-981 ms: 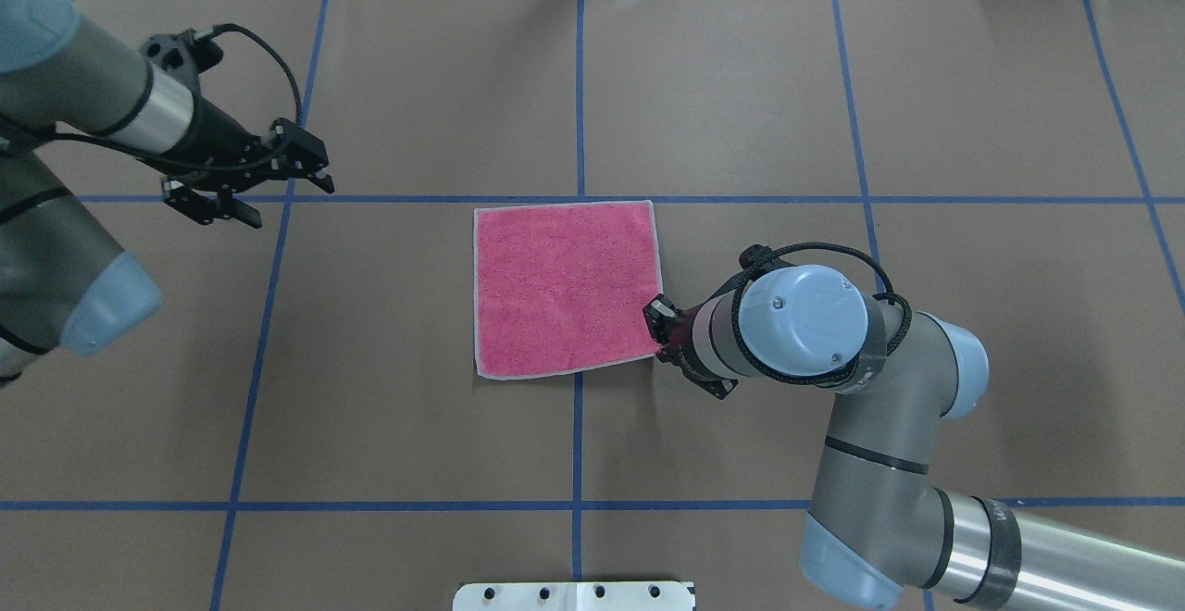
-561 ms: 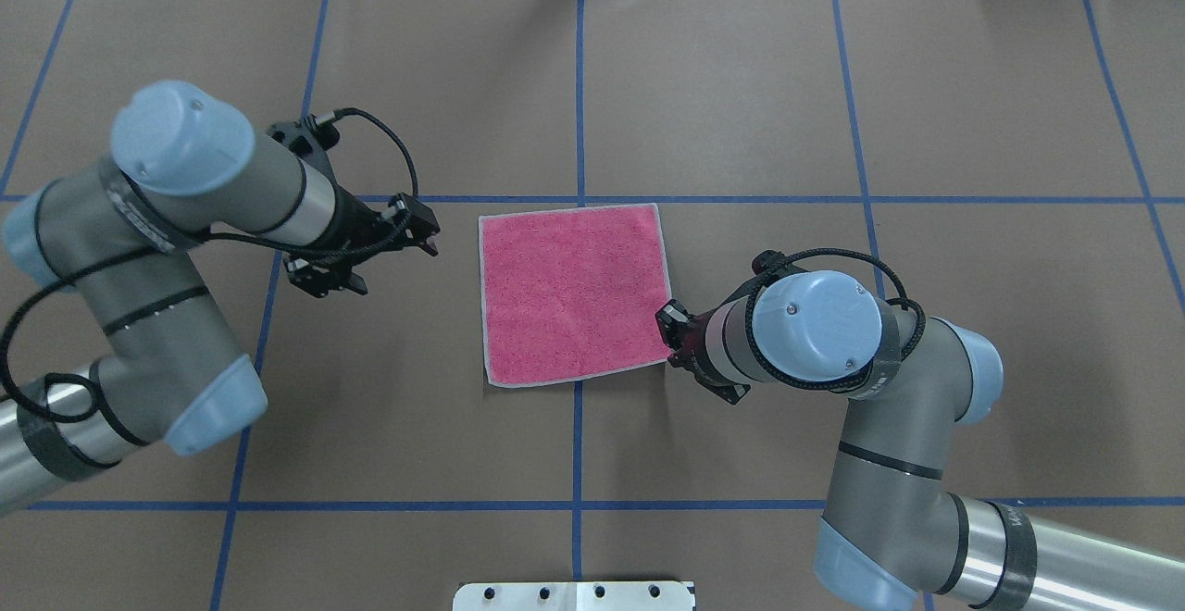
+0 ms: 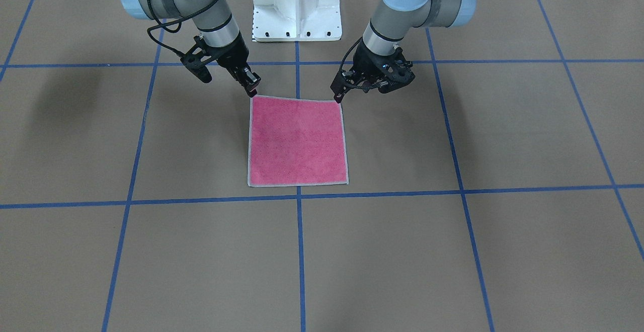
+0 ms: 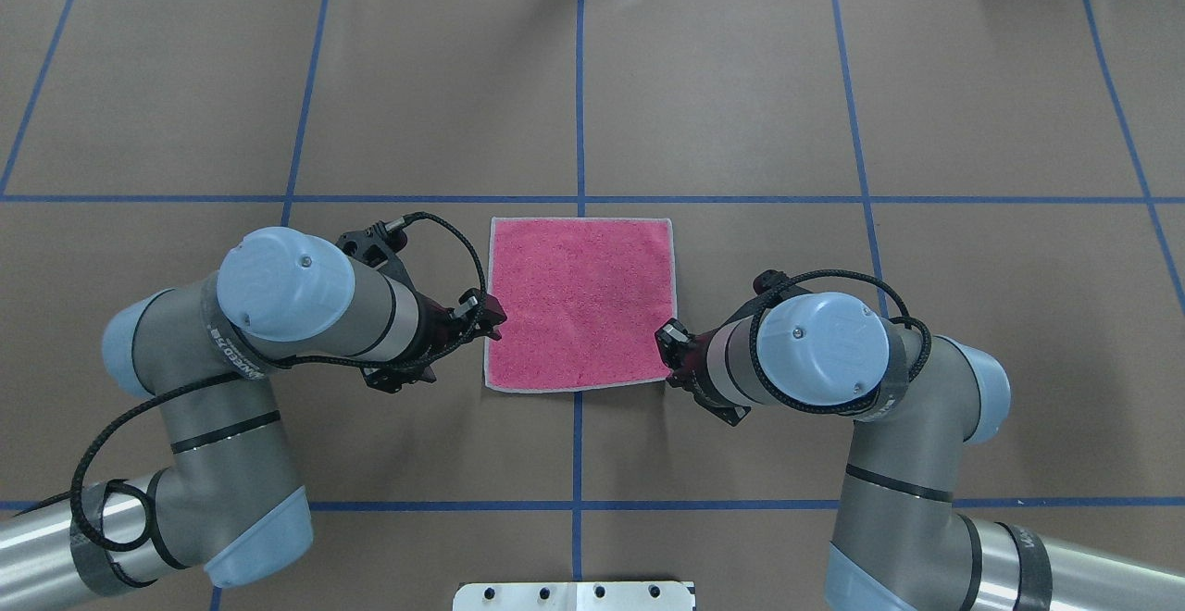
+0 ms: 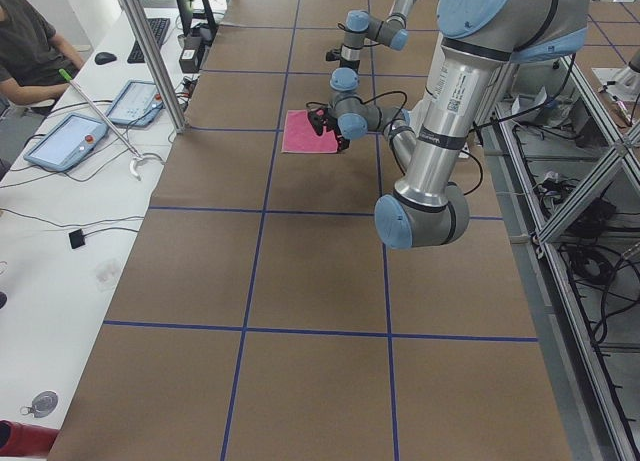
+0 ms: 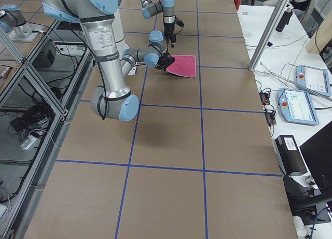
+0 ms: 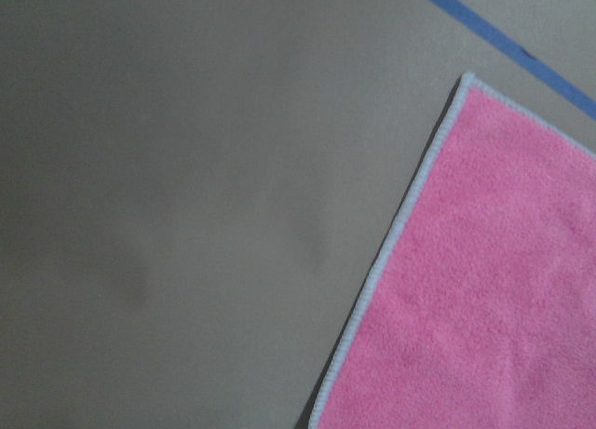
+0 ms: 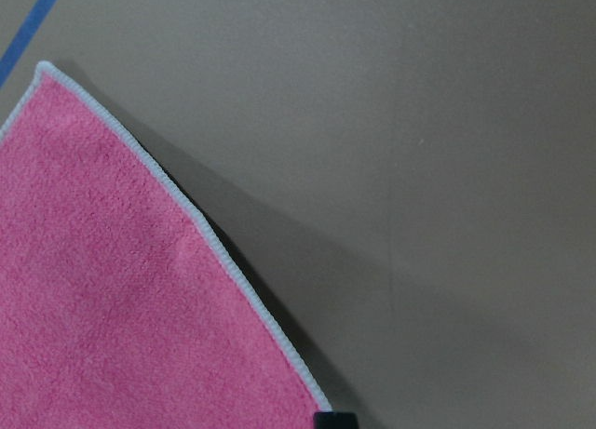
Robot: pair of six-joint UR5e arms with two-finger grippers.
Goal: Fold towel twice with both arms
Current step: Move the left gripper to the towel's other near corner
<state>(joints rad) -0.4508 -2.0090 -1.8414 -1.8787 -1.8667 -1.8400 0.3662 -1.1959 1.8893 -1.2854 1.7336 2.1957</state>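
The towel [image 4: 580,304] lies pink face up on the brown table, mostly flat and square to the blue lines. It also shows in the front view [image 3: 298,143]. My right gripper [image 4: 668,344] is shut on the towel's near right corner. In the right wrist view the towel's edge [image 8: 112,308] is slightly lifted over a shadow, with a black fingertip [image 8: 333,420] at the bottom. My left gripper [image 4: 463,338] is open beside the towel's left edge near its near left corner, apart from it. The left wrist view shows the flat towel [image 7: 484,289] and no fingers.
The white pedestal base [image 3: 297,5] stands at the table's near edge behind both arms. Blue tape lines [image 4: 580,83] divide the brown table. An operators' desk with tablets [image 5: 70,141] and a seated person [image 5: 30,41] lies beyond the far edge.
My left arm swung in from the far left to the towel's left edge. The towel shifted right and turned square to the lines, its corner moving with my right gripper.
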